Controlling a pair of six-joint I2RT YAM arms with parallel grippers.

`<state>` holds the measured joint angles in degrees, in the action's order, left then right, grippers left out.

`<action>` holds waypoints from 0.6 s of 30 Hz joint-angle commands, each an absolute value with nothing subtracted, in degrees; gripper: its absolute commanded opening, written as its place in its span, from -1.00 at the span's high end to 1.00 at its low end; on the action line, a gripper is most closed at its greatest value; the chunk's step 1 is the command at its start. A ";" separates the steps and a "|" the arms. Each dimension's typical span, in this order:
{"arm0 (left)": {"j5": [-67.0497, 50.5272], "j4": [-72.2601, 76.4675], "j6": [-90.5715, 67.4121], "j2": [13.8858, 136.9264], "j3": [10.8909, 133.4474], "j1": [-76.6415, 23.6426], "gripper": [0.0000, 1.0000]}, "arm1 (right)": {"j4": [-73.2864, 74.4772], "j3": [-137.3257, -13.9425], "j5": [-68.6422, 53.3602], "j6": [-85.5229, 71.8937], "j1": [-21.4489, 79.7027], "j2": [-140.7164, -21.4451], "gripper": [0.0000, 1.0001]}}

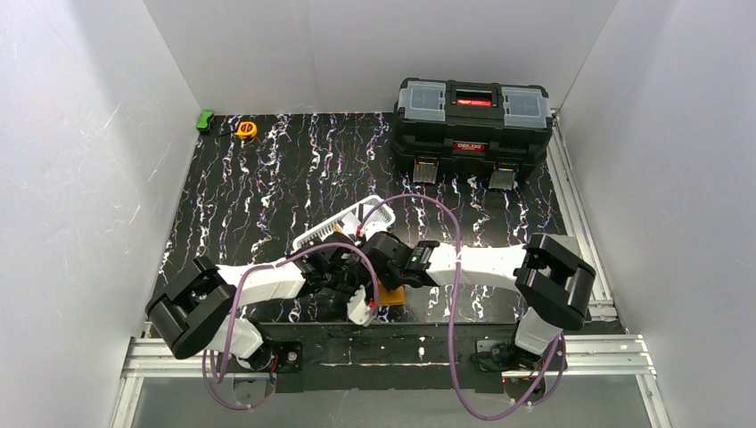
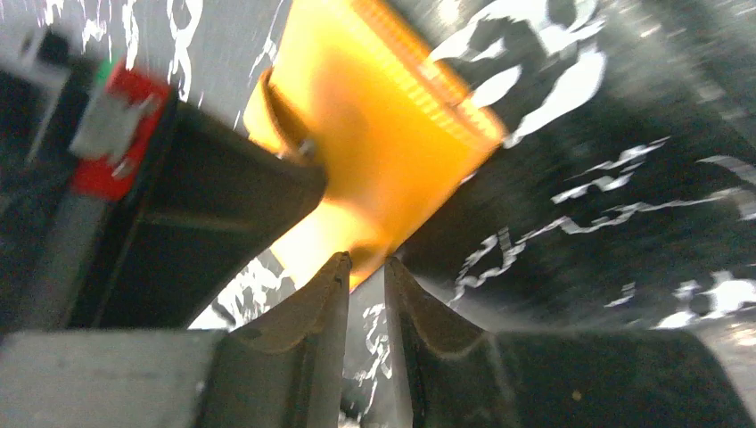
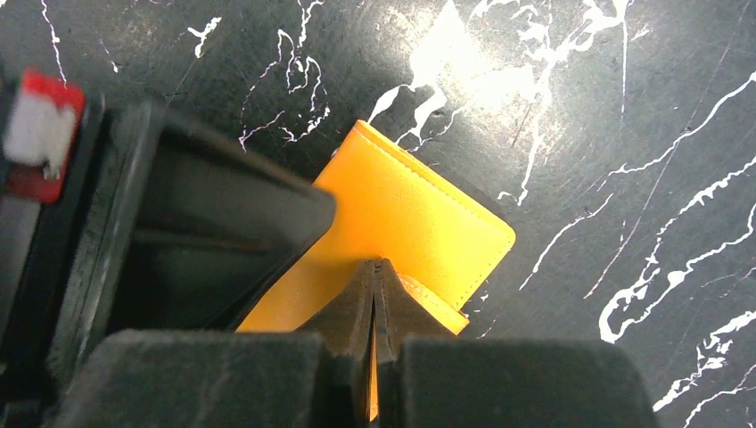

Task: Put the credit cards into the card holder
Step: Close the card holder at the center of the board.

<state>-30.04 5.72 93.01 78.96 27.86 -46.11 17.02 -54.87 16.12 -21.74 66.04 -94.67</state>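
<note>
The orange card holder [image 3: 419, 214] lies flat on the black marbled counter [image 3: 579, 107], near its near edge and about midway between left and right. The right claw [image 3: 374, 267] is clenched tight on a thin orange edge of the holder, which shows as a sliver between its fingers. The left claw [image 2: 365, 265] sits just to the left, its fingers a narrow slit apart with their tips at a corner of the holder; I cannot tell whether they pinch it. A white basket [image 1: 379, 203] stands just beyond, and a black toolbox [image 1: 472, 125] sits at the far right.
</note>
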 commanded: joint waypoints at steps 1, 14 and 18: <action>-20.90 -1.52 82.39 78.54 34.71 -45.76 0.59 | 23.99 -49.32 4.12 -25.61 67.06 -98.69 0.97; -13.20 -28.89 55.95 57.00 51.89 -40.02 -0.39 | 22.75 -46.91 14.78 -29.37 67.85 -91.78 0.09; -11.77 -35.84 49.10 50.14 55.50 -36.91 -0.96 | 23.16 -49.11 16.75 -29.63 68.67 -90.35 0.04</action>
